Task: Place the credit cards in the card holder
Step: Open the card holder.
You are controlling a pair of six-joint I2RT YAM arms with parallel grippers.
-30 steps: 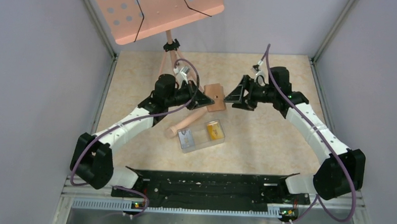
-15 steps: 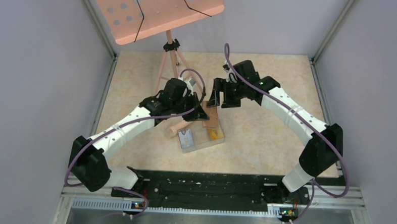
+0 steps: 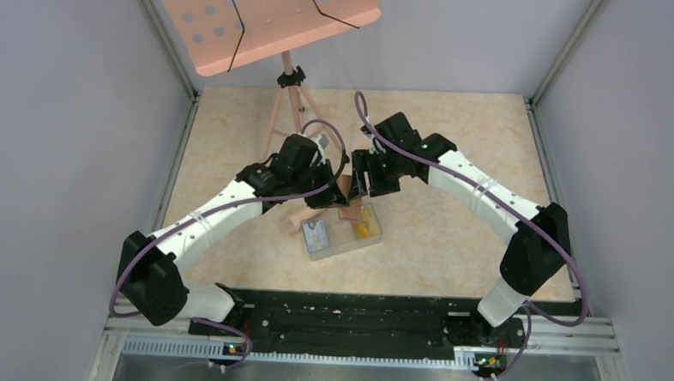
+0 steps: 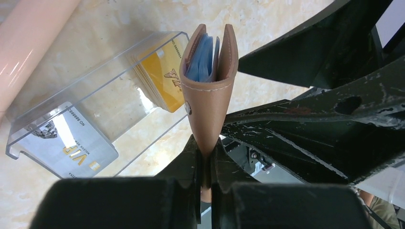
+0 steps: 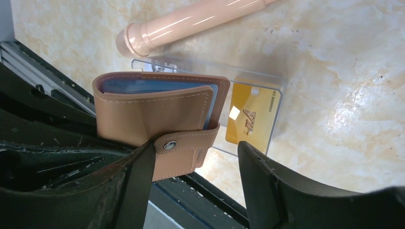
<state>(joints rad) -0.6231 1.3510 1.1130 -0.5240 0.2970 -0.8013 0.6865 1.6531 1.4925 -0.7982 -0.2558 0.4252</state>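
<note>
We've got the holder (image 4: 208, 95) pinched by its fold in our left tool (image 4: 204, 152) over the tray (image 4: 110, 112) where the cards (image 4: 165, 83) lie, right tool (image 5: 198, 176) spread wide around the snap strap (image 5: 184, 152); next, we reckon, close and tug it open.

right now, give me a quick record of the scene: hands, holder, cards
left hand: shut on tan leather card holder, pinching its fold
right hand: open, fingers either side of the holder's snap strap
clear plastic tray: on table, two compartments
yellow-orange plastic card: in one compartment
pale grey plastic card: in the other
</note>
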